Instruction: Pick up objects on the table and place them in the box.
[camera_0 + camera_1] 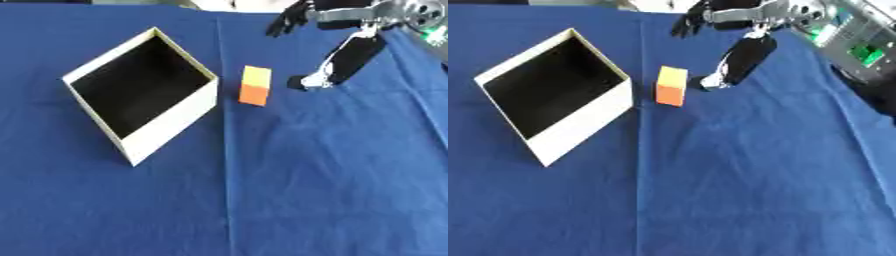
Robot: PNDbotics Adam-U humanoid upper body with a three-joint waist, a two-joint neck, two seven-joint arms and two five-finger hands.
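One orange-and-yellow block (255,86) stands on the blue-covered desk (332,180), just right of the open white box (171,121) with its dark inside, and apart from it. Coming in from the upper right, the right hand (335,65) hangs near the block's right side, its thumb and fingers spread, holding nothing.

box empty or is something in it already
Empty as far as shows: the box interior is all dark, and the orange block sits outside on the blue cloth.
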